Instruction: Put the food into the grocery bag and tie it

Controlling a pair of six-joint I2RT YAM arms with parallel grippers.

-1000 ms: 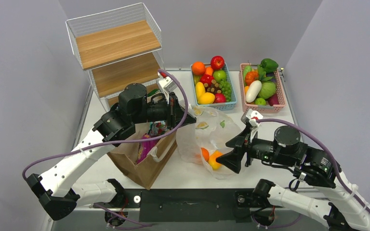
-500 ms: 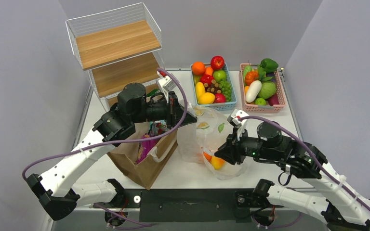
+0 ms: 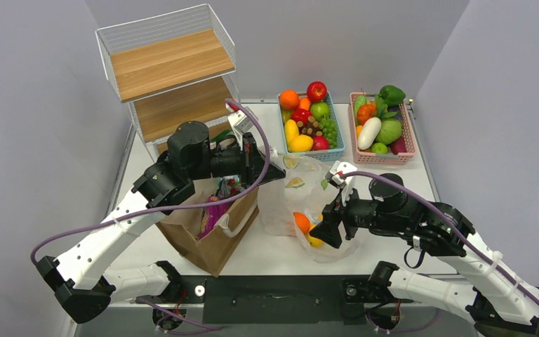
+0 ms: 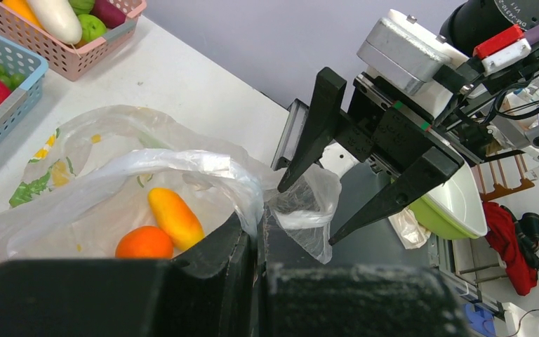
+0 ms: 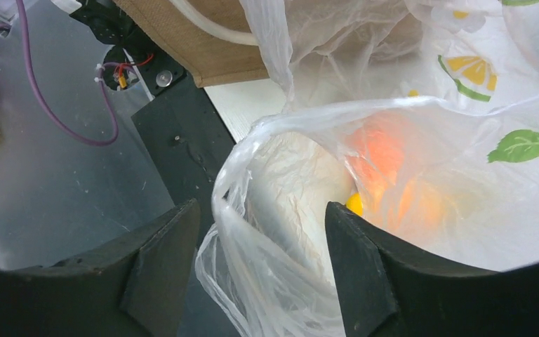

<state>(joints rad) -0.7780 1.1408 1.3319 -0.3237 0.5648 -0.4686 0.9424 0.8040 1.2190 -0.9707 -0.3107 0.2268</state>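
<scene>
Centrally on table (image 3: 270, 251), between both arms: grocery bag (image 3: 302, 200), orange fruit (image 4: 144, 243) and yellow fruit (image 4: 175, 217) inside. Left end effector (image 4: 258, 239) clenched on far-left rim film, lifting mouth. Right end effector (image 5: 260, 235) released, fingers spread astride near-right rim fold, the nearer one to it. Right arm stretched leftward, low, wrist aimed at bag.

White arms (image 3: 102, 246) with black joints (image 3: 189, 140) trail purple cables (image 3: 147, 209); left claw (image 4: 256, 232) and right claw (image 5: 261, 210) are black.
</scene>
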